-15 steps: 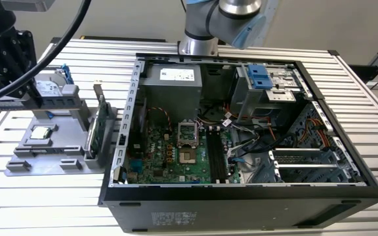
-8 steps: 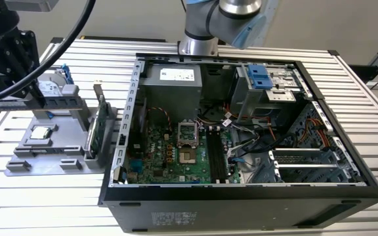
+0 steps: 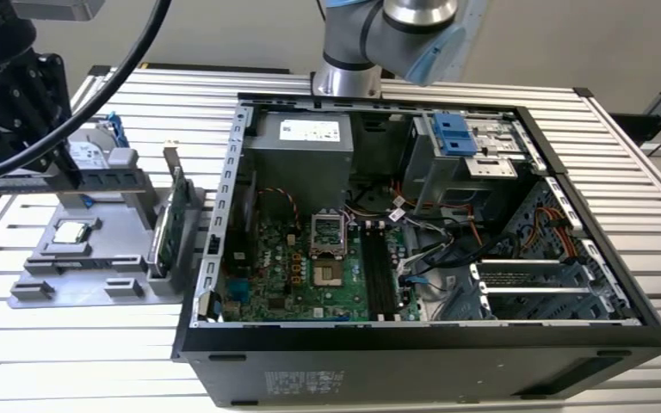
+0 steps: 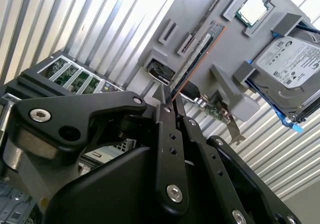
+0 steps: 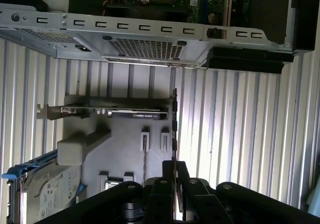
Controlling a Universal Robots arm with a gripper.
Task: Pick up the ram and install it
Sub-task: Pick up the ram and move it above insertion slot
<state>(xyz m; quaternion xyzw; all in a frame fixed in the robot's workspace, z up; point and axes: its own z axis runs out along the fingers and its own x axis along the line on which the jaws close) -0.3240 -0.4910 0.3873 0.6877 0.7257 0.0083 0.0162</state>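
Over the gray fixture tray (image 3: 78,267), at nine o'clock from the open computer case (image 3: 423,370), the gripper (image 4: 169,98) has its fingers almost closed, pinching the ram (image 4: 197,56), which juts edge-on from the fingertips.

The arm (image 3: 405,30) stands on a silver base joint at the far side of the exterior view, with a pale blue cap on the joint above it. Its black wrist end (image 3: 9,86) hangs at the exterior view's left. In both wrist views the gripper (image 4: 170,98) (image 5: 175,165) reaches forward with two black fingers (image 4: 169,149), tips drawn together and pinching the thin edge of the ram (image 4: 200,54), linkage bars folded close behind
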